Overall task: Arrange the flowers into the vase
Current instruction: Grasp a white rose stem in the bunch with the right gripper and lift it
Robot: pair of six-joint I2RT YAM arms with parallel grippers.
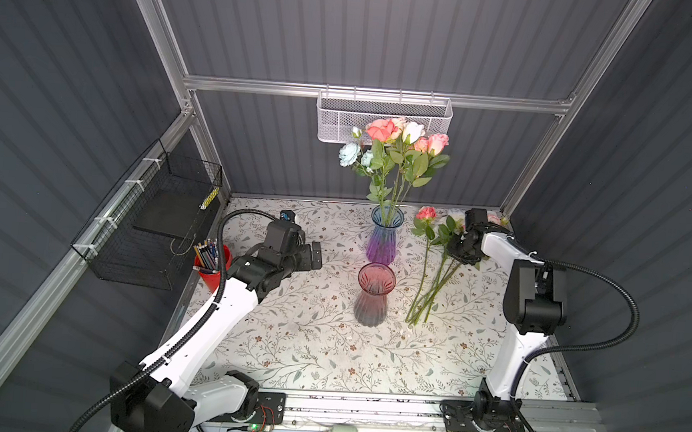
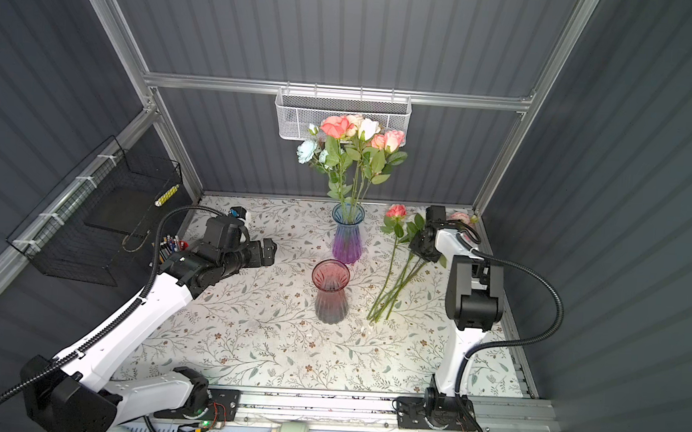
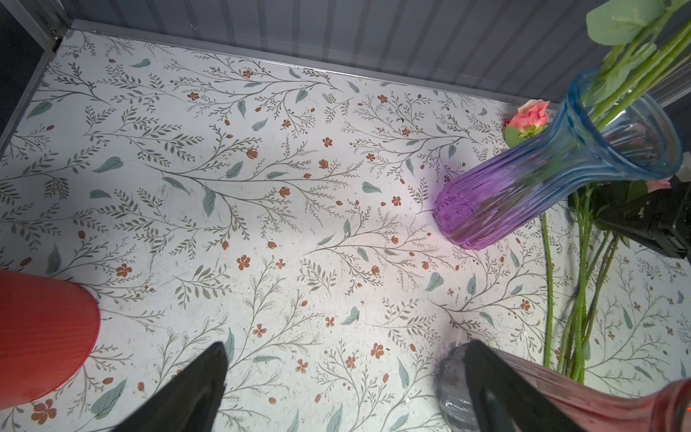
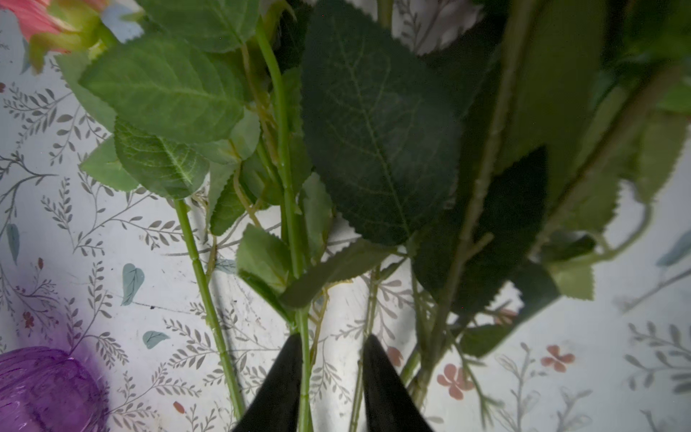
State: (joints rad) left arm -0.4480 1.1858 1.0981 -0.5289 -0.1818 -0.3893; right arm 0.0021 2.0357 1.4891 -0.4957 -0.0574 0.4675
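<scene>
A blue-and-purple vase (image 1: 383, 238) stands at the back middle holding several flowers (image 1: 397, 145) with pink, white and pale blue heads. In front of it is a pink-and-grey vase (image 1: 374, 296) with nothing inside. More flowers (image 1: 436, 275) lie on the table to the right, stems toward the front. My right gripper (image 1: 458, 250) is low over their leafy part. In the right wrist view its jaws (image 4: 332, 338) stand partly apart, open, with a green stem (image 4: 304, 366) between them along one finger. My left gripper (image 1: 314, 256) hangs wide open left of the vases, holding nothing.
A red cup (image 1: 212, 272) of pencils stands at the table's left edge beside the left arm. A black wire basket (image 1: 156, 224) hangs on the left wall and a white mesh basket (image 1: 384, 119) on the back rail, behind the flower heads.
</scene>
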